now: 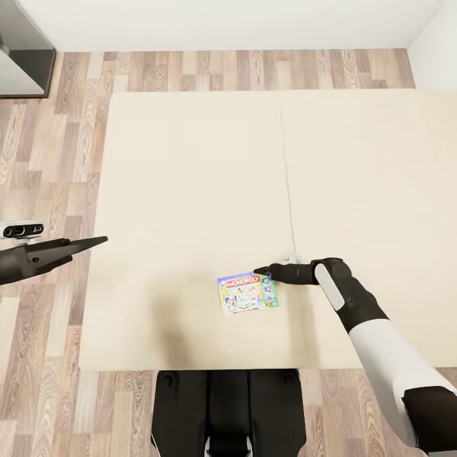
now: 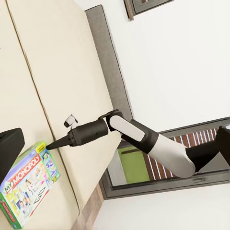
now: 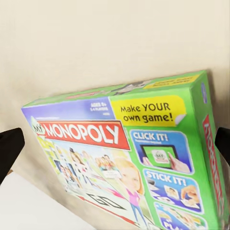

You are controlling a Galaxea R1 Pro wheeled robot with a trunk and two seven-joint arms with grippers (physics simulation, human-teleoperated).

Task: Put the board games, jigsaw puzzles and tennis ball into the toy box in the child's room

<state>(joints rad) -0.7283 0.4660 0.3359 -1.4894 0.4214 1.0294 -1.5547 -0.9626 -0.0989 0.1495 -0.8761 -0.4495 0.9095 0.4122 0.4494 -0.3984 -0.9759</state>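
1. While the bed (image 1: 190, 190) is taken as the landmark, a single board game (image 1: 247, 292) is seen lying flat on its cream surface, near the edge closest to the robot and just beside the thin seam line (image 1: 289, 190) that runs across the mattress.
2. MONOPOLY lettering on a red band, a green border and a yellow "Make YOUR own game!" panel are read on the box lid (image 3: 129, 158) in the right wrist view.
3. The right gripper (image 1: 261, 272) is held low over the bed at the far corner of the box; in the left wrist view its tip (image 2: 52, 143) is seen right at the box's green edge (image 2: 40, 146), though contact cannot be confirmed.
4. In the right wrist view the two dark fingertips (image 3: 9, 146) are seen spread wide, one at each side of the box, with nothing pinched between them.
5. The left gripper (image 1: 95, 242) is held off the bed's left edge, over the wood plank floor (image 1: 44, 158), well apart from the box.
6. Whether the left gripper's fingers are spread or pressed together cannot be told.
7. Beyond the bed's far side, a white wall (image 1: 222, 22) and a dark grey unit (image 1: 22, 51) at the floor's corner are seen.
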